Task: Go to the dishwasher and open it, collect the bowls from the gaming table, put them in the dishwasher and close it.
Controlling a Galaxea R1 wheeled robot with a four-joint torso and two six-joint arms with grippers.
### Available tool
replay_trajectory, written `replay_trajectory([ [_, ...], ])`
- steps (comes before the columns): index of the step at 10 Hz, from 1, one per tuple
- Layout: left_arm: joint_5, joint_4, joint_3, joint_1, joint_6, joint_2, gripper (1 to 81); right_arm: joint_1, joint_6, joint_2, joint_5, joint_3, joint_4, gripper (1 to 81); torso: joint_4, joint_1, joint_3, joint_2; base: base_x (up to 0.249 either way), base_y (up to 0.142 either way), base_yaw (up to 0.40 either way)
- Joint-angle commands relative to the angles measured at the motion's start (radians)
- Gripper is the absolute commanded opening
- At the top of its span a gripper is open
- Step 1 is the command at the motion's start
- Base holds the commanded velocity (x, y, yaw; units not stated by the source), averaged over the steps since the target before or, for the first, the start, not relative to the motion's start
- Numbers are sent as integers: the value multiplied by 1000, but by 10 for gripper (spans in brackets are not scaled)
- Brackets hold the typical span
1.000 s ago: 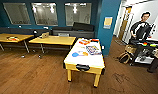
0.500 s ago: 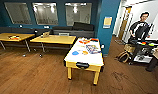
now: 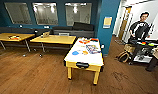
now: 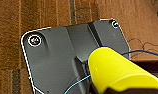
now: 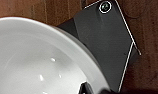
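Gaming table (image 3: 85, 53) stood mid-room on wood floor (image 3: 32, 75), long axis running away from the camera, white top, yellow sides. A person (image 3: 140, 27) stood at right. Right wrist view: white bowl (image 5: 37, 57) close up; finger state indeterminate. Left wrist view: likewise indeterminate.
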Motion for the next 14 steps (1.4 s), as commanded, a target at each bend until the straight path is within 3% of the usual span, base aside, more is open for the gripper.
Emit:
replay_trajectory([
  [1, 28, 4, 4, -29, 2, -17, 10, 31, 0, -14, -25, 5, -21, 10, 0, 0, 0, 0, 0, 0, 0],
  [8, 26, 7, 4, -26, 2, -18, 10, 29, 0, -12, -25, 1, -21, 10, 0, 0, 0, 0, 0, 0, 0],
  [14, 35, 8, 0, -25, 2, -6, 10, 28, 0, -12, -25, 1, -19, 10, 0, 0, 0, 0, 0, 0, -303],
])
